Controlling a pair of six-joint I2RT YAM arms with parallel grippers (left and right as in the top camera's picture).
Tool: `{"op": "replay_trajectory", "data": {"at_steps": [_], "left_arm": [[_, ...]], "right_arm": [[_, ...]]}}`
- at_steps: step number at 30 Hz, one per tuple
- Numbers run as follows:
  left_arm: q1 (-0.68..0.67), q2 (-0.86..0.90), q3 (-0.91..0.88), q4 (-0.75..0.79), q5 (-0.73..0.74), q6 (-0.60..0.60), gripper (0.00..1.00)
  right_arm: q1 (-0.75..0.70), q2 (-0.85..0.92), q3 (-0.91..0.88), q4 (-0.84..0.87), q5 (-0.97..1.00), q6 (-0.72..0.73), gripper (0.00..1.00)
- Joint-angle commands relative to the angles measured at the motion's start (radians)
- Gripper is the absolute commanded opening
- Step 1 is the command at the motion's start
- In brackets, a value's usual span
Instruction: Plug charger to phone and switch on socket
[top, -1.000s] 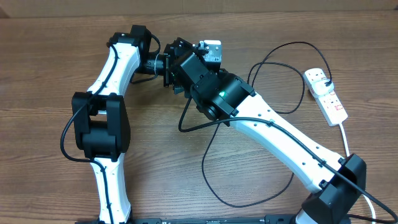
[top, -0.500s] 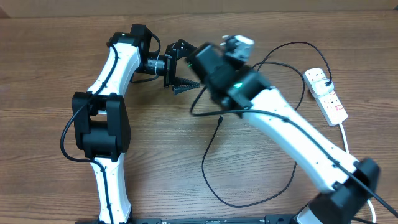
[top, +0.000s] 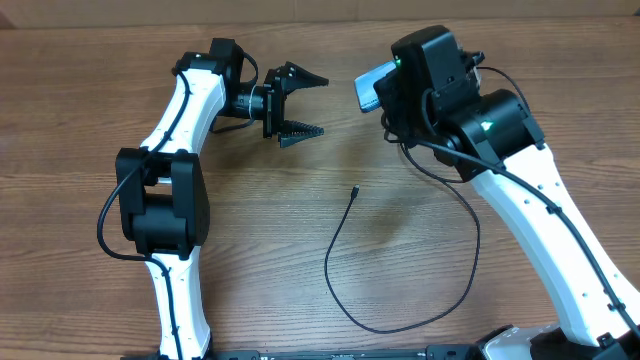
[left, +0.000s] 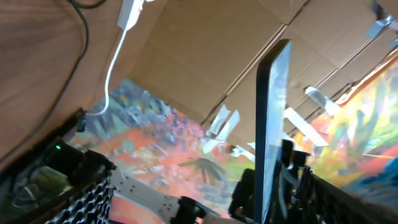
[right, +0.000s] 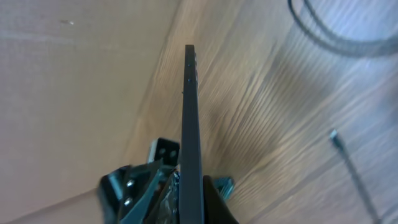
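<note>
Overhead, I had the left gripper with its jaws spread wide and nothing between them, hanging over bare wood toward the far left of the table. The right gripper was pinched tight on the phone, holding it up off the table. In the right wrist view the phone stood as a thin dark blade rising out of that grip, and in the left wrist view I saw it edge-on again. From above, its blue screen faced up, its edge toward the left gripper, with a clear gap between the two. On the wood nearer to me lay the charger. Its small connector tip sat free between the arms, touching neither gripper nor phone. From there the cable ran near, swept right in a wide loop and went far again under the right arm. I could make out the socket only in the left wrist view, a white block with its white cord trailing off it. I couldn't read its switches.
</note>
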Motion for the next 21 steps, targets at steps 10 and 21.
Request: {"op": "replay_trajectory", "data": {"at_steps": [10,21], "left_arm": [[-0.002,0.0,0.023,0.004,0.041,-0.171,0.8],[-0.002,0.0,0.023,0.004,0.041,-0.213,0.81]], "right_arm": [[0.009,-0.016,-0.006,0.0,0.008,0.368,0.04],[0.084,-0.011,-0.085,0.108,0.056,0.391,0.04]]}}
